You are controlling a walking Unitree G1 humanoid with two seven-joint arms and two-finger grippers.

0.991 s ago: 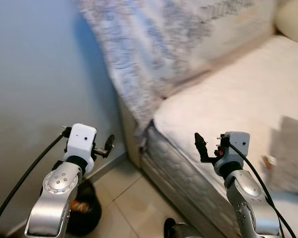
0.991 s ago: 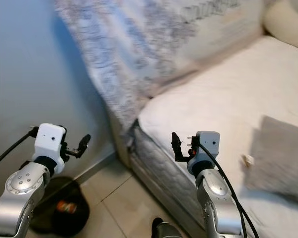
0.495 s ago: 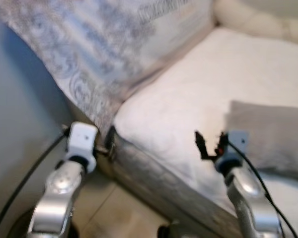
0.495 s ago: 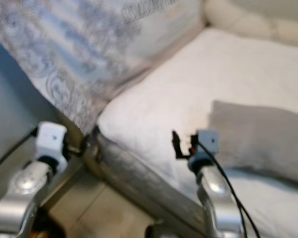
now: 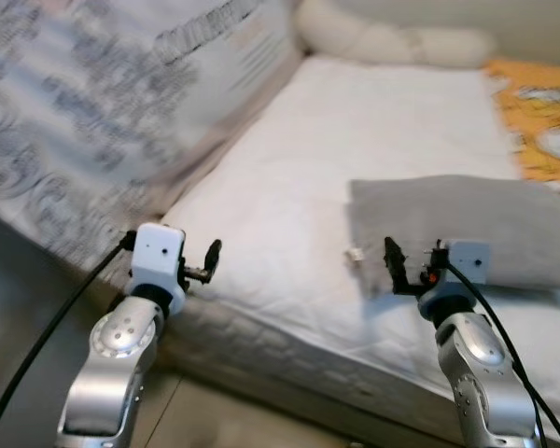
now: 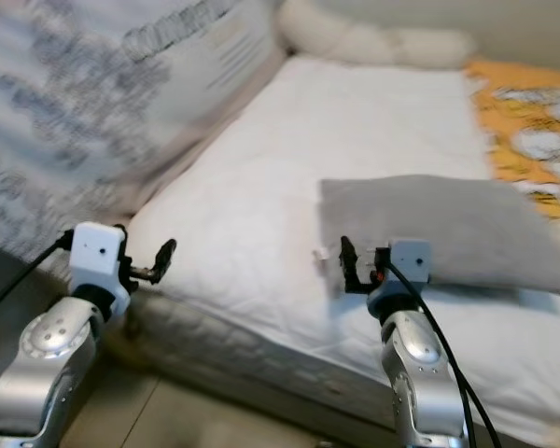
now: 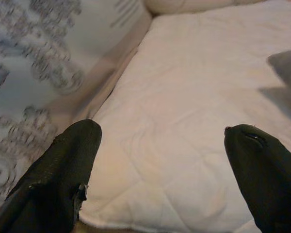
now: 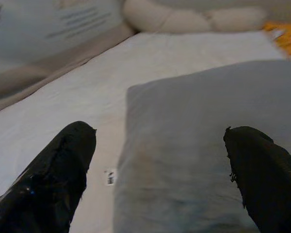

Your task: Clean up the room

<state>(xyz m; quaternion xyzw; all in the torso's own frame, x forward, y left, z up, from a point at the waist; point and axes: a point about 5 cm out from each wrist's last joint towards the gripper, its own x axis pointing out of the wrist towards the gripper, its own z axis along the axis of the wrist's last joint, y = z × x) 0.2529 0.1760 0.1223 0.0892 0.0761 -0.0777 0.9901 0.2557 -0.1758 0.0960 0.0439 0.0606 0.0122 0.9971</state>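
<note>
Swinging my view off the wall, I now face the white quilted bed (image 5: 289,187) and its flat grey pillow (image 5: 457,224). Left gripper (image 7: 160,170) and right gripper (image 8: 160,165) hover, fingers spread, empty; tidying that pillow looks next.

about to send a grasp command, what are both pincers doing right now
Left pincer: open, empty, over the white mattress edge.
Right pincer: open, empty, facing the grey pillow.

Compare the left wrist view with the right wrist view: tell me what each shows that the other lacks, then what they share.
The left wrist view alone has the open left gripper and the patterned bedding draped beside the mattress. The right wrist view alone has the open right gripper, the small white tag at the pillow's corner and an orange patterned cloth. Both share the white mattress, the grey pillow and the cream bolster at the far end.
</note>
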